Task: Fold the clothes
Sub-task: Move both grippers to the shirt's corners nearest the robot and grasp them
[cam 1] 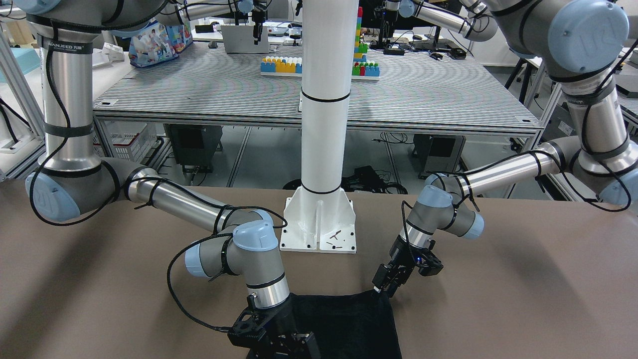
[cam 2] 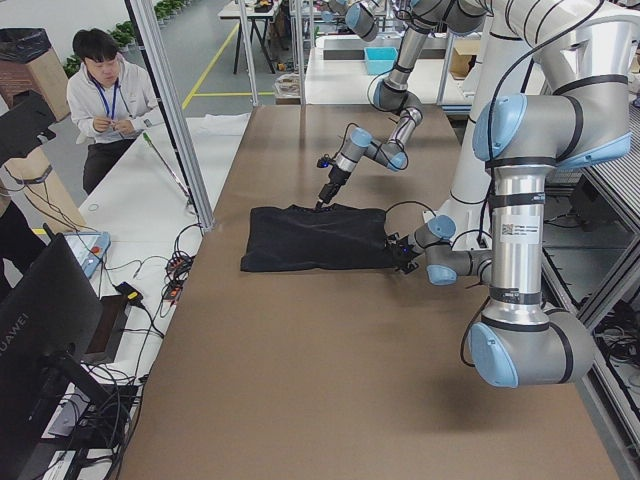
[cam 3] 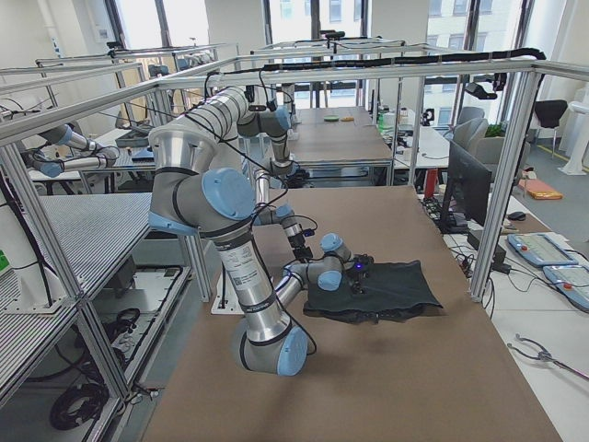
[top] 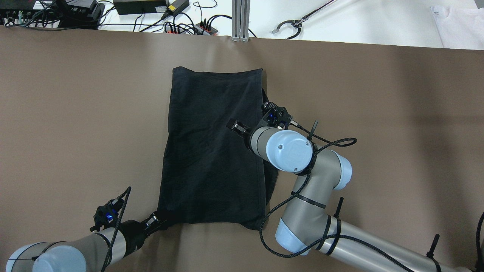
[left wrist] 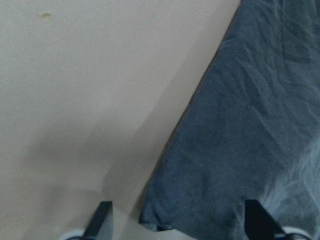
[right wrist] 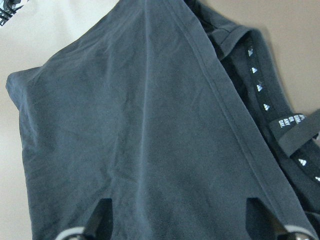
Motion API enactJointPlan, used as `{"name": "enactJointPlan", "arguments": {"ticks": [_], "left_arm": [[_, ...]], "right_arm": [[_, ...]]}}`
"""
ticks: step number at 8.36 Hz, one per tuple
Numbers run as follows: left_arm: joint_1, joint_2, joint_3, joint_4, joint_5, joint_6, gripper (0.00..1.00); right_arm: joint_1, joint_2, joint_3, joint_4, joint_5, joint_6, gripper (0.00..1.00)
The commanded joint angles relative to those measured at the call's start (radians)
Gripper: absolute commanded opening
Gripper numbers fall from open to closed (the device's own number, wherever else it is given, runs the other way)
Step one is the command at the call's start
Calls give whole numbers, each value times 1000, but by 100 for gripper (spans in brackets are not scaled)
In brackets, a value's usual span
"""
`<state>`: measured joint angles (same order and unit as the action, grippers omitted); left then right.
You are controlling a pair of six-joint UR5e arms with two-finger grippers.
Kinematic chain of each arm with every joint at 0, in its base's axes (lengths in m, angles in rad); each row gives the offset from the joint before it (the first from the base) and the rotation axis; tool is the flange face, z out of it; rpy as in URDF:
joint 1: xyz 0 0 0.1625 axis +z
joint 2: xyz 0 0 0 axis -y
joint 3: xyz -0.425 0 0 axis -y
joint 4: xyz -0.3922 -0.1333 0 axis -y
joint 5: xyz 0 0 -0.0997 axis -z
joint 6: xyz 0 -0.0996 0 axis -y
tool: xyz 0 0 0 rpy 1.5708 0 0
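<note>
garment: the black garment [top: 215, 151] lies flat on the brown table [top: 75, 113], its long side running away from the robot, with one side seemingly folded over already.
left gripper: the left gripper [left wrist: 177, 220] is low at the near left corner, jaws spread wide, with the corner tip between them; nothing is held.
right gripper: the right gripper [right wrist: 177, 220] hovers over the right-hand hem, jaws apart, gripping nothing.
risk, left side: i judge the bite shallow. only the very tip of the corner sits between the jaws, so closing here may catch a sliver that slips out on the lift.
risk, right side: the hem lies over a neck band [right wrist: 257, 87]. a pinch could take one layer only, or drag the band out and spoil the fold.
risk, timing: uneven lifts would skew the cloth.
risk, cable: the right arm's braided cable [top: 264, 221] hangs close to the near right corner and could snag it.
writing, garment: the tag [right wrist: 291, 120] has white print too small to read; the band carries small white triangles.
writing, rig: the arm band [cam 1: 67, 47] reads roughly "wanjeed"; the monitor [cam 2: 30, 330] reads "huawei".
</note>
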<state>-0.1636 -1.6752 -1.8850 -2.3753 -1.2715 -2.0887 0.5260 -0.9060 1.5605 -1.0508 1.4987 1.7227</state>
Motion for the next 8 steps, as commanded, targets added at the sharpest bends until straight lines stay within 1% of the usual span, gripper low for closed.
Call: {"name": "enactJointPlan", "arguments": {"ticks": [1,3,4,5,6,7,8], "left_arm": [[1,0,10,1,15,1,63],[1,-1,10,-1,15,1,61],[1,-5,10,1,15,1,48],[1,-5,10,-1,15,1,28],[1,2,10,-1,23,1,3],[1,3,10,1,29,1,0],[2,-1,10,1,27,1,0]], "right_arm": [[-1,-8,4,0,0,0,94],[-1,-13,4,14,-2,0,94],[-1,-22,4,21,-2,0,94],[-1,-22,4,28,-2,0,94],[-1,-24,6,28,-2,0,94],[-1,-33,6,28,-2,0,94],[-1,-50,22,26,-3,1,94]]}}
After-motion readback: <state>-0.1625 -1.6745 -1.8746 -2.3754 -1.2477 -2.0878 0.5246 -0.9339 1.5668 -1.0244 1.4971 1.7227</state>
